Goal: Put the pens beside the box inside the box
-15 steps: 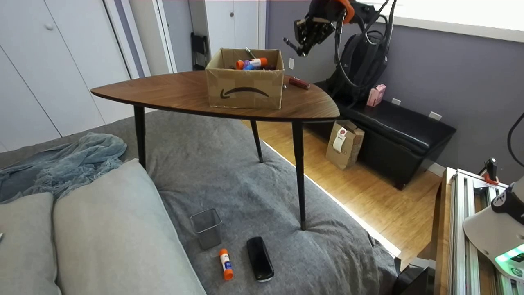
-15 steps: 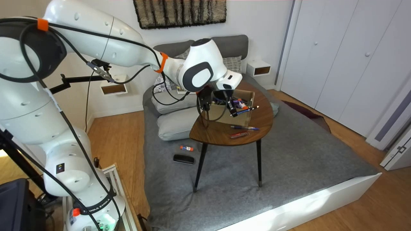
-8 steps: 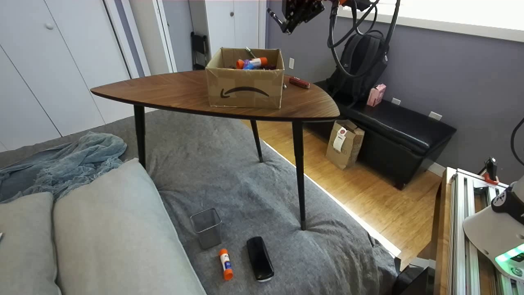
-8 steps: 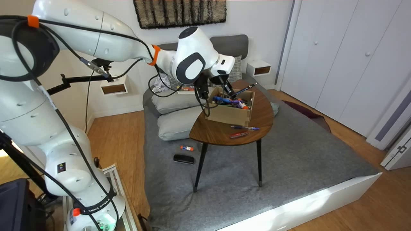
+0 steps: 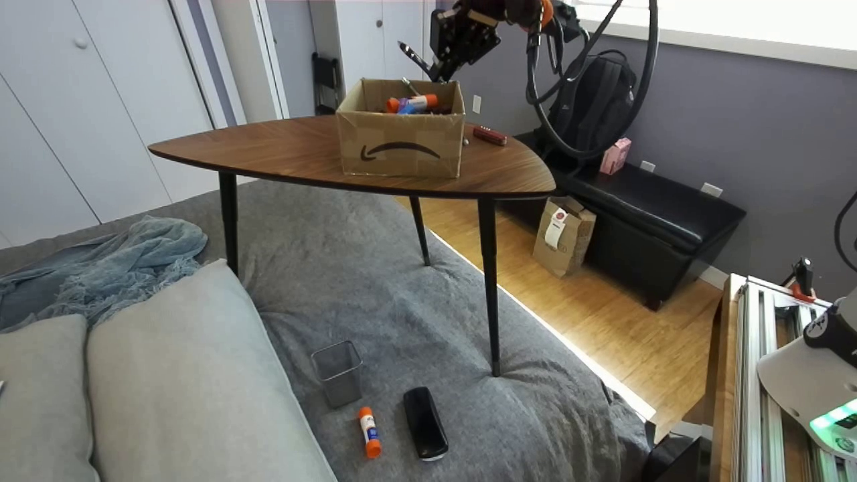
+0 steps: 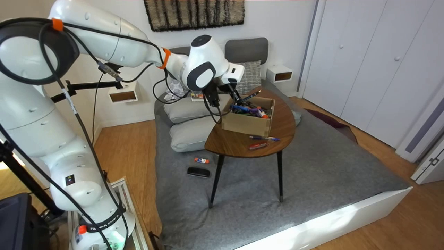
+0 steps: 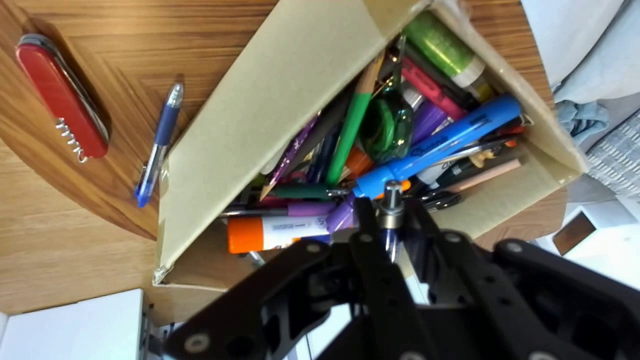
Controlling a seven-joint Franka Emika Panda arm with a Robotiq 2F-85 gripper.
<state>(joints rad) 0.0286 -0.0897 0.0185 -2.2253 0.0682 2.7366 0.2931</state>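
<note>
Wrist view: the Robotiq gripper has its two fingers pinched on a silver-ended ballpoint pen, one finger along either side of the barrel. Both exterior views show this pen tilted, one end sticking out and up from the fingertips. Beneath the gripper sits the open-topped cardboard box, holding a jumble: a blue marker lies just beyond the fingertips, an orange-capped glue stick to their left in the wrist view, and a green pencil farther out. Whether the fingertips dip below the rim cannot be told. One blue ballpoint pen lies outside the box, just beside its wall, on the wooden table, well off to the gripper's left as the wrist camera sees it; farther out on that side is a red pocketknife with its corkscrew showing. Far below the gripper, in both exterior views, a second glue stick and a black case lie near each other on the grey-covered bed; in an exterior view, a mesh cup shows near them, likewise lower than the gripper.
</note>
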